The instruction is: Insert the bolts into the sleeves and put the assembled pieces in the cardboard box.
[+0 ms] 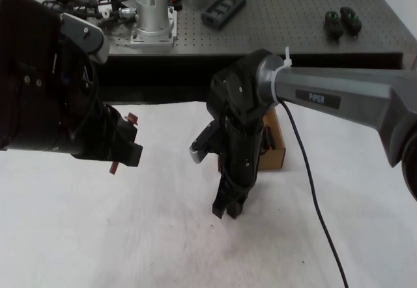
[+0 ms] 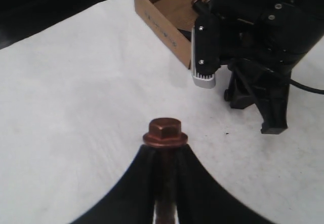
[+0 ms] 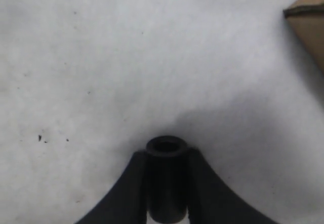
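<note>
A copper bolt (image 2: 165,132) with a hex head stands clamped in my left gripper (image 2: 165,152), its shank running down between the fingers. In the high view that gripper (image 1: 124,146) hangs at the left, above the white cloth, with the bolt (image 1: 131,119) sticking out of it. My right gripper (image 3: 166,155) is shut on a black sleeve (image 3: 166,183) whose open bore faces outward. It points down at the cloth in the middle (image 1: 228,208). The cardboard box (image 2: 167,11) sits just behind the right arm (image 1: 279,146), and its corner (image 3: 309,21) is close to the sleeve.
White cloth (image 1: 130,236) covers the front of the bench. Behind it on the perforated metal bench (image 1: 293,14) are a black tray (image 1: 223,6), two small black-and-green parts (image 1: 342,22) and a metal post (image 1: 153,14). A black cable (image 1: 313,190) hangs from the right arm.
</note>
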`<action>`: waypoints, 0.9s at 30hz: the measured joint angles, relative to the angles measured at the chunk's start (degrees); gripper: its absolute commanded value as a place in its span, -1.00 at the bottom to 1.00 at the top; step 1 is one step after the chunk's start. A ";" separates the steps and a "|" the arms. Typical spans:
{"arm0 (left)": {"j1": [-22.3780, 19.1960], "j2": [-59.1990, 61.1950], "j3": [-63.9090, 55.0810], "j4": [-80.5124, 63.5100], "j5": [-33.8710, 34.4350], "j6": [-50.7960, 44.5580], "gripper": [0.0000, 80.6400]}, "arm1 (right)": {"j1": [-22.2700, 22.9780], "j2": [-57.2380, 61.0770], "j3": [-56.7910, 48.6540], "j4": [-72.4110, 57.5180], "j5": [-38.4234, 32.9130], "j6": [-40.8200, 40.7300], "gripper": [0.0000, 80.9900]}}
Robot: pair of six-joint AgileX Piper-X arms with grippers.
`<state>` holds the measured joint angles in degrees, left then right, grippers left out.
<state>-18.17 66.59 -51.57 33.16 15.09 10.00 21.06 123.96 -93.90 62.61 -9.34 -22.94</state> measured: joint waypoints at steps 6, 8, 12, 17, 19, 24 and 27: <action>0.00 0.00 0.14 0.00 7.64 -0.51 -0.98 | -8.16 -10.26 3.72 -0.03 -19.17 2.54 -0.96; 0.00 0.00 0.29 -0.51 10.75 -0.58 -0.98 | -10.50 -17.12 7.09 -0.37 -22.57 2.57 -0.96; 0.00 0.00 2.38 -7.78 23.57 -4.82 -0.98 | -12.89 -31.18 16.69 -3.81 -26.82 3.47 -0.96; 0.00 0.00 9.12 -31.22 32.29 -27.03 -0.98 | -10.85 -46.16 31.65 -16.61 -31.96 10.26 -0.96; 0.00 0.00 11.18 -40.66 32.52 -33.87 -0.98 | -9.49 -48.75 39.86 -25.89 -33.55 15.87 -0.96; -2.00 0.00 13.18 -57.43 30.79 -44.07 -0.98 | -2.37 -52.62 50.58 -40.38 -35.50 24.94 -0.96; -5.07 0.00 13.20 -59.71 28.69 -45.95 -0.98 | 3.69 -52.73 57.49 -55.05 -36.28 32.98 -0.96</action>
<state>-23.25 66.59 -38.37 -26.56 43.78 -35.94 24.75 71.23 -36.41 7.56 -45.62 10.04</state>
